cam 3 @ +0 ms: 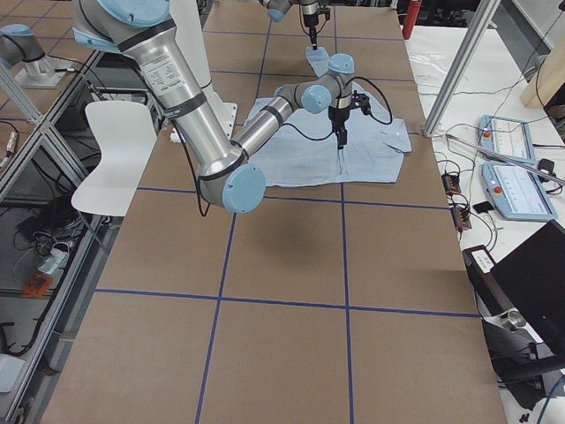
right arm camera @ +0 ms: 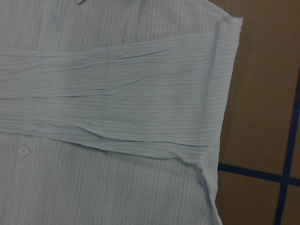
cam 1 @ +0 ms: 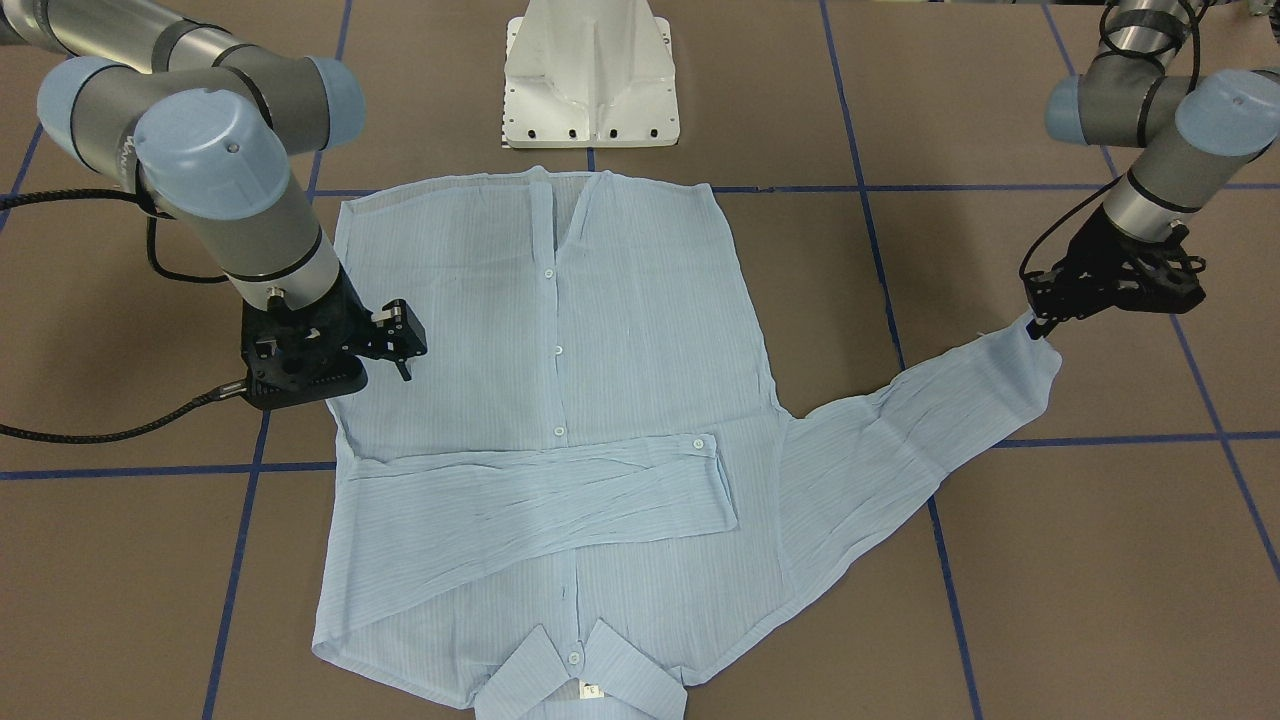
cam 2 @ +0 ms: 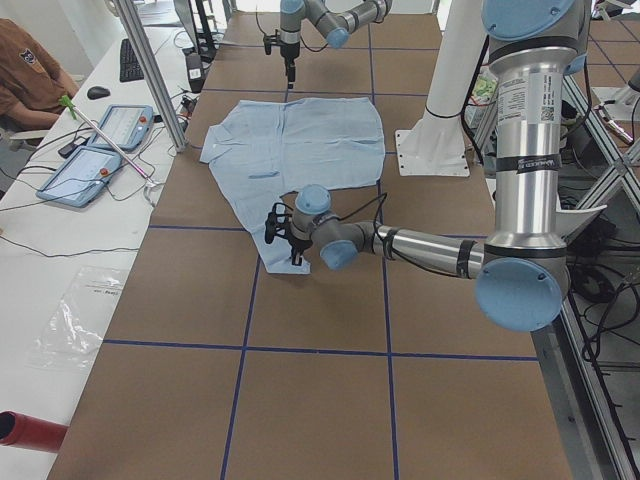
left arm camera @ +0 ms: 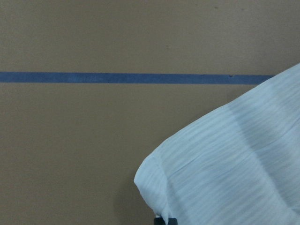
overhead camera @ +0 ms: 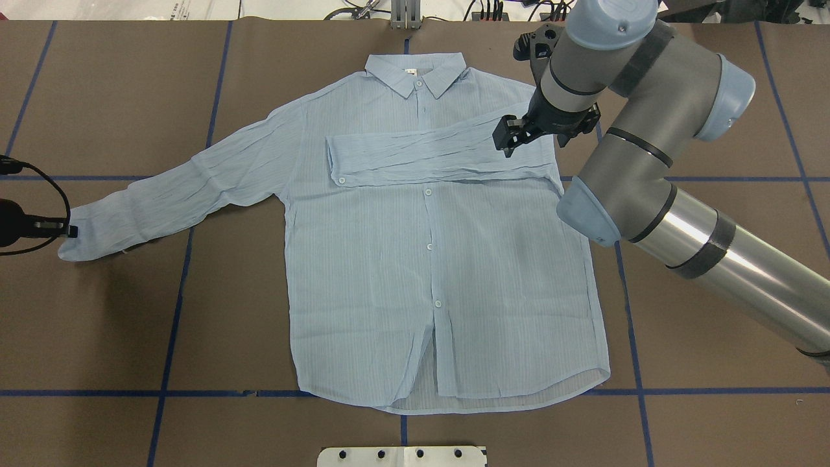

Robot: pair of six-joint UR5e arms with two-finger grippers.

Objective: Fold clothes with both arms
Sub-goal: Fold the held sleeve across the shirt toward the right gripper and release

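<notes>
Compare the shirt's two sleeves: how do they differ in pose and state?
The folded sleeve lies across the chest of the shirt; the outstretched sleeve lies on the bare table. No gripper holds the folded sleeve; the left gripper holds the outstretched sleeve's cuff. Both are pale blue, striped and creased.

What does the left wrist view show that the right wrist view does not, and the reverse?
Only left wrist: the cuff of the outstretched sleeve. Only right wrist: the other sleeve folded across the shirt, and a white button. Both: striped pale-blue cloth, brown table, blue tape.
</notes>
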